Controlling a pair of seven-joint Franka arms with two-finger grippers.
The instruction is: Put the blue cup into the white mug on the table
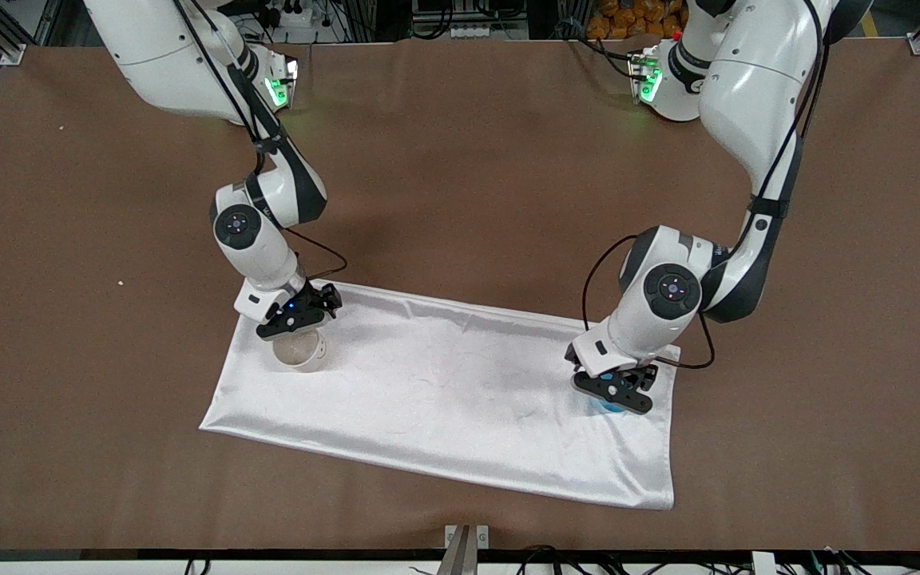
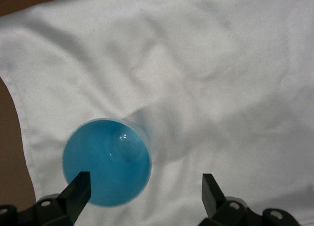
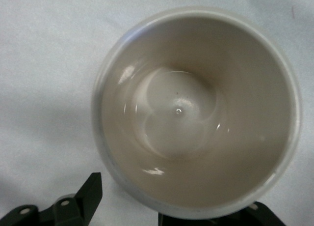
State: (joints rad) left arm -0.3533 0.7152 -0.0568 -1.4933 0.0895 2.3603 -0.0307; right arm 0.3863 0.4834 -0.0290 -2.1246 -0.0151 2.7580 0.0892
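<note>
1. Blue cup [image 2: 106, 162]: upright and open-mouthed on the white cloth [image 1: 444, 383], near the cloth's end toward the left arm. In the front view only a sliver of blue [image 1: 602, 408] shows beneath the pincer above it.
2. Left pincer [image 1: 613, 391]: hangs just over the blue cup. In the left wrist view its two dark fingers [image 2: 78, 190] are spread wide; one finger overlaps the cup's rim in the picture, the other stands well clear over bare cloth. Nothing is pinched between them.
3. White mug [image 1: 299, 350]: upright on the same cloth, near its end toward the right arm, well apart from the blue cup. The right wrist view looks straight down into its cream interior [image 3: 196, 113], which holds nothing. Its handle cannot be made out in any view.
4. Right pincer [image 1: 298, 313]: hangs low at the mug's rim, on the side toward the robots' bases. In the right wrist view its fingers [image 3: 88, 191] are spread, one just outside the mug's wall and the other dark against the rim's lower edge; whether either touches the mug cannot be told.
5. White cloth: a satin rectangle lying slantwise and slightly wrinkled, carrying both vessels.
6. Tabletop [image 1: 460, 160]: brown, matte, bearing the cloth.
</note>
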